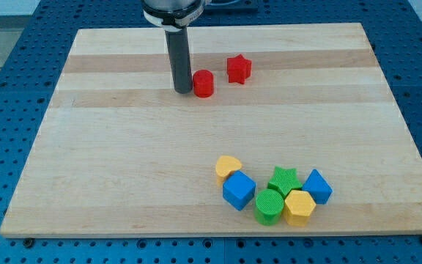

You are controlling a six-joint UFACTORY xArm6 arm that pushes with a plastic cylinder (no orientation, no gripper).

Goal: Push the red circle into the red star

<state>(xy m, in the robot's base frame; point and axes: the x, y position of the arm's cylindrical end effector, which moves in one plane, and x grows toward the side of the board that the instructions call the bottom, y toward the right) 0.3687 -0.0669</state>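
My tip (182, 90), a bare rod with no fingers to open or clench, presses against the red circle (204, 83) from the view's left, so the red star (239, 69), near beyond it toward upper right, lies roughly along the push.

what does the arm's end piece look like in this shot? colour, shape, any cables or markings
A straight, dark grey to black cylindrical rod, plain and smooth, ending in my tip on the wooden board. At the view's top it enters a wider round collar, silvery-grey with a dark band. No cables or markings show; the rest of the arm is out of frame.
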